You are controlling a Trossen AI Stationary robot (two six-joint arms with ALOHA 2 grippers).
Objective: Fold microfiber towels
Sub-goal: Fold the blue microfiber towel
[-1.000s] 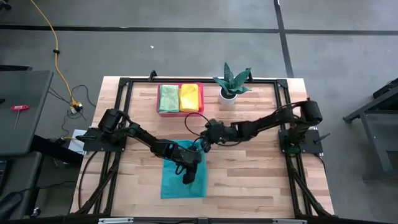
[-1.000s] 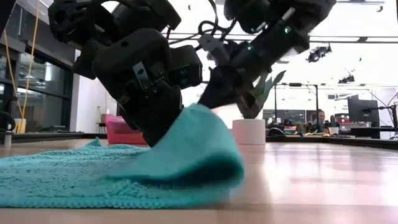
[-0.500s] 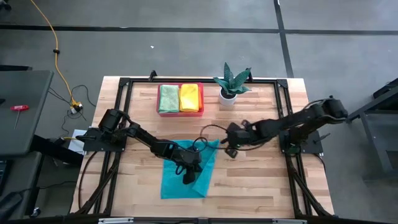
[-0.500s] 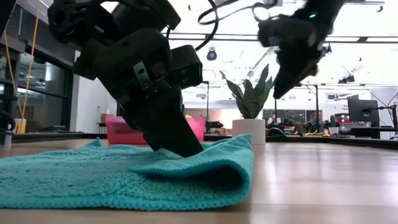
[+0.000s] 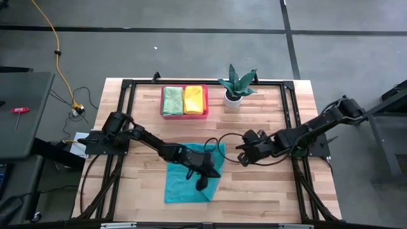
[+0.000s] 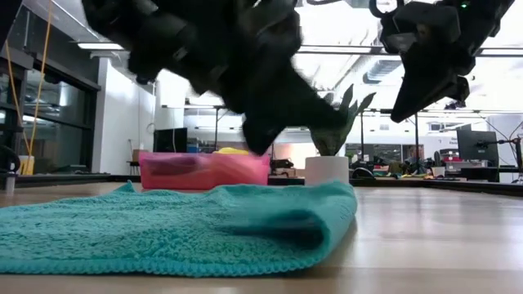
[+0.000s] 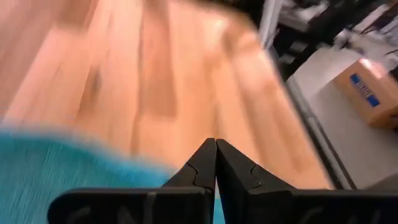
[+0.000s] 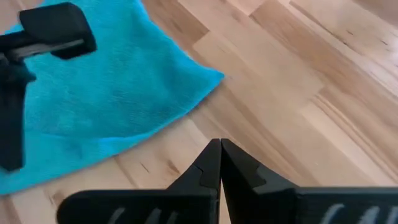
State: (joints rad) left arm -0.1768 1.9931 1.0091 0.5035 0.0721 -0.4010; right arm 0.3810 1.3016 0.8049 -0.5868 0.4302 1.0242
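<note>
The left gripper hangs over the teal towel, fingers clenched on nothing; in the left wrist view the two fingertips meet with only bare wood and a blurred teal edge beyond them. The towel lies beneath and beside this gripper, its long axis running from the table's front edge toward the tray, with one loose corner pointing toward the right gripper. That gripper is also clenched and empty, well clear of the cloth; the right wrist view shows its fingertips together and the teal corner ahead. The low view alone shows the towel's rolled fold standing up from the wood. Farther off, only the high view shows the green towel and yellow towel folded side by side in the pink tray, the plant beside it.
</note>
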